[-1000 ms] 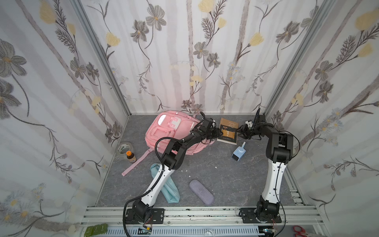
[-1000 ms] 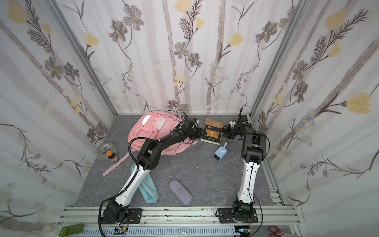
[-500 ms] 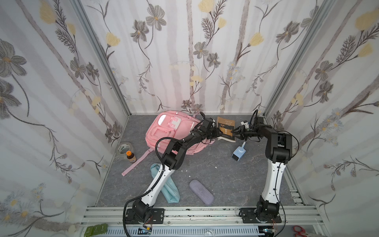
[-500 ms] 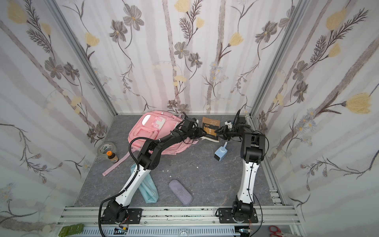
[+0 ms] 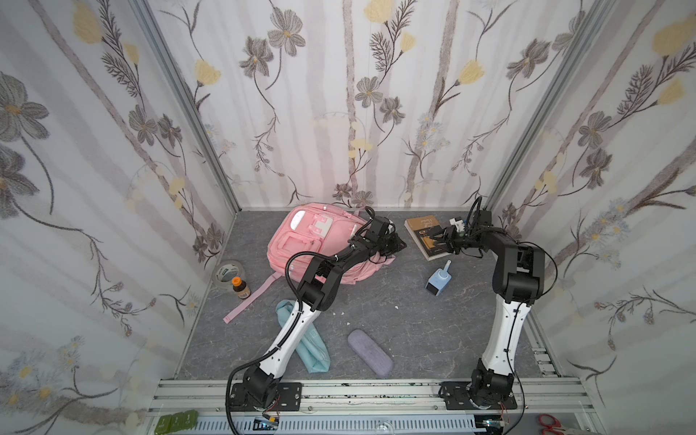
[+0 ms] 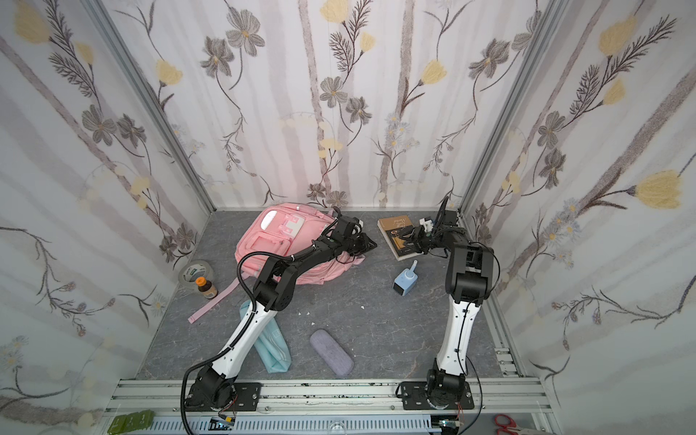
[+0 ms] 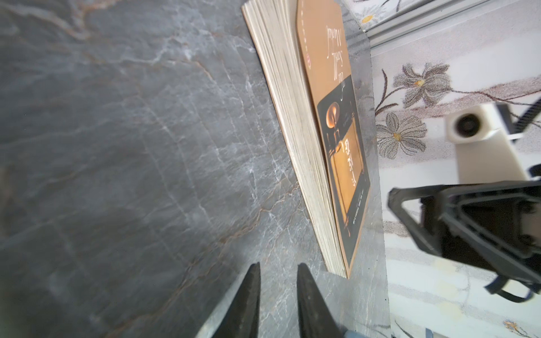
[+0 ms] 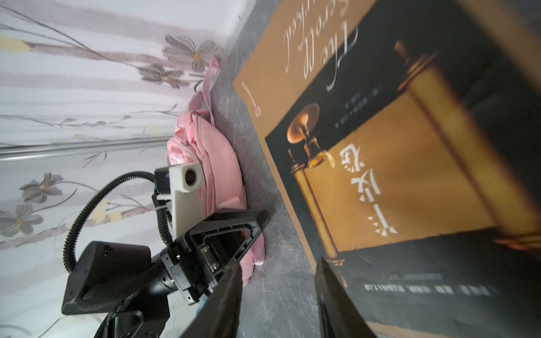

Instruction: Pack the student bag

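- Grey marbled floor [image 5: 376,301] boxed in by flower-printed walls, in both top views; large soft pink fabric student bag [image 5: 312,241] lying flat near the back wall, front pockets up.
- Beside the bag, on the right arm's side: thick brown-and-black paperback book [image 5: 422,231], flat, long axis running from back wall toward front rail, slightly slanted.
- Left gripper [image 5: 397,243] at the bag's edge, in the gap between bag and book, short of the book; right gripper [image 5: 438,241] over the book's side far from the bag, so judged the nearer one.
- Nothing visible inside the bag; main opening hidden behind the left arm, so no telling whether unzipped.
- Loose on the floor in front of the bag: slim light-teal fabric pouch [image 5: 318,354], oblong purple case [image 5: 371,352], small blue plastic device [image 5: 438,280]; on the bag's far side from the book, grey tape roll [image 5: 226,273] and small brown orange-capped bottle [image 5: 241,288].
- Left wrist view: black fingers [image 7: 248,292] parted by a narrow gap, empty, only floor between; cream page edge of the book [image 7: 292,131] turned toward them, a little off their line.
- Right wrist view: fingers [image 8: 228,292] apart, gripping nothing, one tip at a corner of the book's cover [image 8: 395,175]; bag [image 8: 210,164] beyond the book.
- Judged next: book to be lifted and carried toward the bag's opening.
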